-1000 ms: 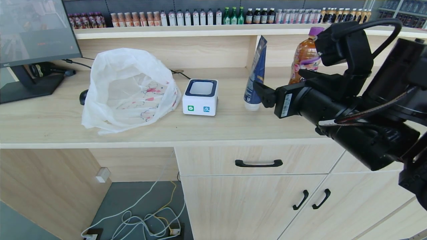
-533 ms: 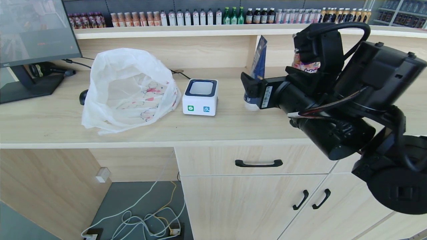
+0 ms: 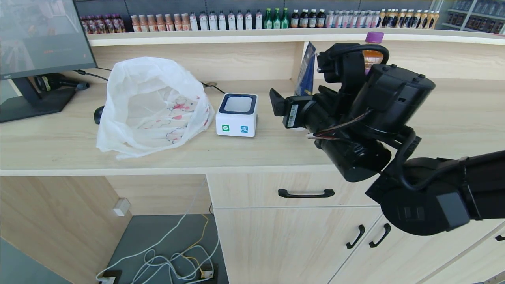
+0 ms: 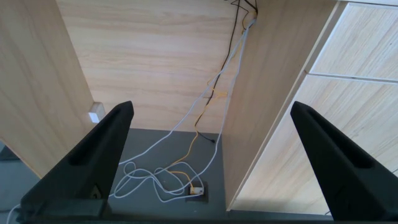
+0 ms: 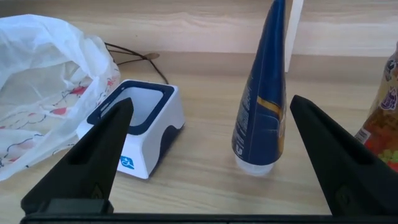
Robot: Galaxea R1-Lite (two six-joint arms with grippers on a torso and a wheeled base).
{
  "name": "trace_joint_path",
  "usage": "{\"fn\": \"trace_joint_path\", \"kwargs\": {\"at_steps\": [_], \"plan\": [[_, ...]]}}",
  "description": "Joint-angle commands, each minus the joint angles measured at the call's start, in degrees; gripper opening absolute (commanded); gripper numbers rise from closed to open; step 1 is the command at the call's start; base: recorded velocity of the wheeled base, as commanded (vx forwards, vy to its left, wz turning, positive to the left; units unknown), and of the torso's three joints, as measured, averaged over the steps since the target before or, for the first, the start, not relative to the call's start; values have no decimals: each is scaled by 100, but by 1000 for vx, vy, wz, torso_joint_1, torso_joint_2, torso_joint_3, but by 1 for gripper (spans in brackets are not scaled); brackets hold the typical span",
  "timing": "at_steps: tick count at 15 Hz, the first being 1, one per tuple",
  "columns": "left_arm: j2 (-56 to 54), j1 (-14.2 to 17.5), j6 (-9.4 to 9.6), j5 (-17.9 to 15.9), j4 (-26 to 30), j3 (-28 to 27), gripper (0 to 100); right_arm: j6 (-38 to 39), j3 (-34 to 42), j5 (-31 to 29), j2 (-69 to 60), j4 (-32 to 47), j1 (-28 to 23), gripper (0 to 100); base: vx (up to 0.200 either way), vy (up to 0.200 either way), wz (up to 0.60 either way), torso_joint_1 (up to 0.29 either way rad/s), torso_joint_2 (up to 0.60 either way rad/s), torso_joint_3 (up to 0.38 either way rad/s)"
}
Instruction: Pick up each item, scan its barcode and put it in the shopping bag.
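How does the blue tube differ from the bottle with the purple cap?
The blue tube is dark and tapers to a flat top, standing on its cap; the bottle holds an orange drink, with its cap on top. The tube stands nearer the scanner, the bottle farther to the robot's right. Both stand upright on the counter, untouched.

The pale table (image 3: 47,146) is matt wood grain, likely laminate. The thin white plastic shopping bag (image 3: 150,106) is crinkled; the dark blue squeeze tube (image 5: 264,106) is glossy.

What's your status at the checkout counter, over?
Right gripper open, empty, facing blue tube. Left gripper open, down by cabinet. Purple-capped bottle beside tube.
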Motion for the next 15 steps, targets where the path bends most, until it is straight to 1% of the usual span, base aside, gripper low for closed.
{"fn": "trace_joint_path", "kwargs": {"at_steps": [1, 5, 7, 11, 15], "plan": [[-1, 4, -1, 1, 0, 0, 100, 18, -134, 1, 138, -4, -76, 100, 0, 0, 0, 0, 0, 0], [-1, -5, -1, 1, 0, 0, 100, 168, -547, 10, 463, -4, -331, 100, 0, 0, 0, 0, 0, 0], [-1, 4, -1, 1, 0, 0, 100, 177, -626, 28, 516, 4, -445, 100, 0, 0, 0, 0, 0, 0], [-1, 4, -1, 1, 0, 0, 100, 150, -1057, 45, 841, 4, -665, 100, 0, 0, 0, 0, 0, 0], [-1, -5, -1, 1, 0, 0, 100, 45, -1443, 80, 1061, 48, -744, 100, 0, 0, 0, 0, 0, 0]]}}
